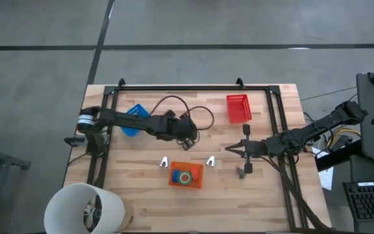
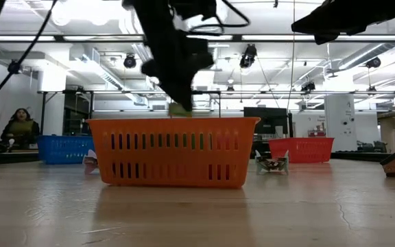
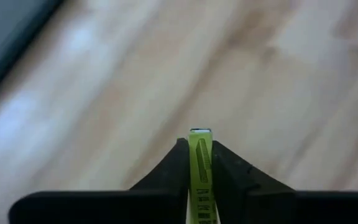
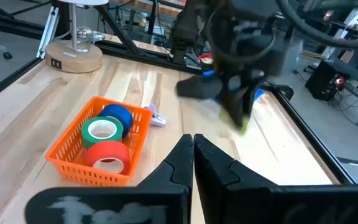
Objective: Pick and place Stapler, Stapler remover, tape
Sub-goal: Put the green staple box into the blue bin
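Note:
My left gripper [image 1: 188, 140] is at mid-table, just beyond the far side of the orange basket [image 1: 186, 176]. It is shut on a thin yellow-green object with black print [image 3: 200, 155], which also shows below the fingers in the right wrist view [image 4: 243, 127]. The basket holds a green [image 4: 102, 131], a red [image 4: 109, 155] and a blue [image 4: 118, 115] tape roll. Two small staple removers [image 1: 164, 162] [image 1: 210, 160] lie on the table on either side of the basket. My right gripper [image 1: 231, 149] is shut and empty, to the right of the basket. My left gripper pinches the yellow-green object by its two flat sides [image 3: 201, 144] between the two fingers. Its narrow edge shows between them and its end sticks out a little past the fingertips. The fingers point down. The object is lifted clear of the table, well above the basket's rim [image 2: 179, 108].
A blue basket [image 1: 134, 120] stands at the far left under the left arm and a red basket [image 1: 239, 108] at the far right. A dark grey object [image 1: 242, 171] lies near my right gripper. A white lamp [image 1: 83, 208] stands at the near left corner. Black cables [image 1: 187, 107] loop at the far middle.

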